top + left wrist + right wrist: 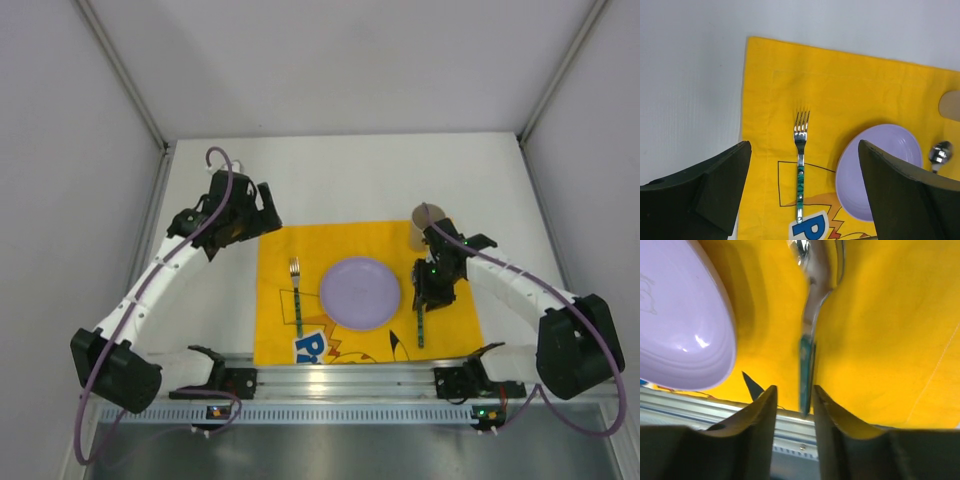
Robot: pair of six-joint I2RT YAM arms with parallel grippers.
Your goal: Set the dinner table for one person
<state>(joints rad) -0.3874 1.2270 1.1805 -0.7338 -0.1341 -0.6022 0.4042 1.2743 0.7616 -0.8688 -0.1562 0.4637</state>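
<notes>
On the white dinner table (350, 170) lies a yellow cartoon-print mat (300, 250). A lilac plate (360, 292) sits at its middle. Left of it lies a fork (296, 295) with a green handle, tines pointing away. My left gripper (262, 210) hovers off the mat's far left corner, open and empty; its wrist view looks down on the fork (800, 165) and plate (890, 140). A green-handled spoon (420, 330) lies right of the plate. My right gripper (794, 390) is low over it, open a little, the spoon handle (806, 370) lying loose between its fingers.
A brown paper cup (428, 228) stands at the mat's far right corner, just behind my right wrist. An aluminium rail (350, 375) runs along the near edge under the mat's front hem. White walls close in the table on both sides.
</notes>
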